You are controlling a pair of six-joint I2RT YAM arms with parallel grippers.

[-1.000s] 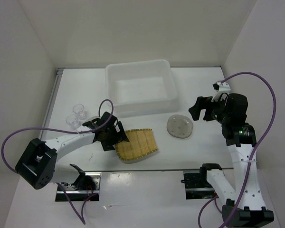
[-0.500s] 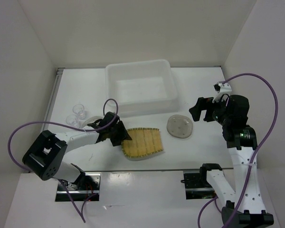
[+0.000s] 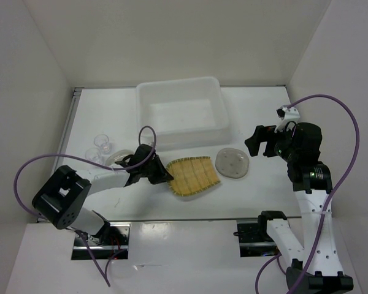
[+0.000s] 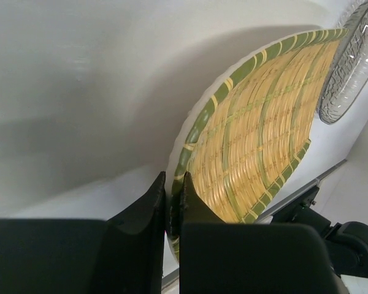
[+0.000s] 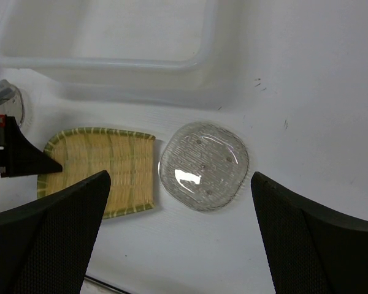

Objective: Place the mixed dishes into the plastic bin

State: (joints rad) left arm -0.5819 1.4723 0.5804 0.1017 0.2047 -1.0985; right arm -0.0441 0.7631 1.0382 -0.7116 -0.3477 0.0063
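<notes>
**Left tool.** The left tool [image 3: 161, 174] is closed on the left rim of the woven plate [image 3: 195, 176]. The left wrist view shows both jaws pinching the green-banded edge, one above and one below it. The plate is tan with a grid weave and a green-banded rim. It lies in front of the bin [image 3: 179, 81] and outside it. Its gripped side looks raised, and a shadow falls on the tabletop [image 3: 264, 110] beneath it.

**Right tool.** The right tool [image 3: 253, 141] hangs above the tabletop, right of the round clear plate [image 3: 232, 163]. Its jaws are spread wide apart and it grips no dish. The right wrist view looks down on the clear plate [image 5: 203, 165], which sits between the two dark fingers.

**Dishes.**
- The round clear plate lies flat on the tabletop, just beside the right edge of the woven plate [image 5: 110, 168] and near the front right corner of the bin [image 5: 110, 62].
- A glass cup [image 3: 100, 142] stands upright near the left wall, well apart from the bin, with a second one just beside it.
- A pale round shape [image 3: 118, 158] shows behind the left arm. It is possibly another clear plate, but the arm hides most of it.
</notes>
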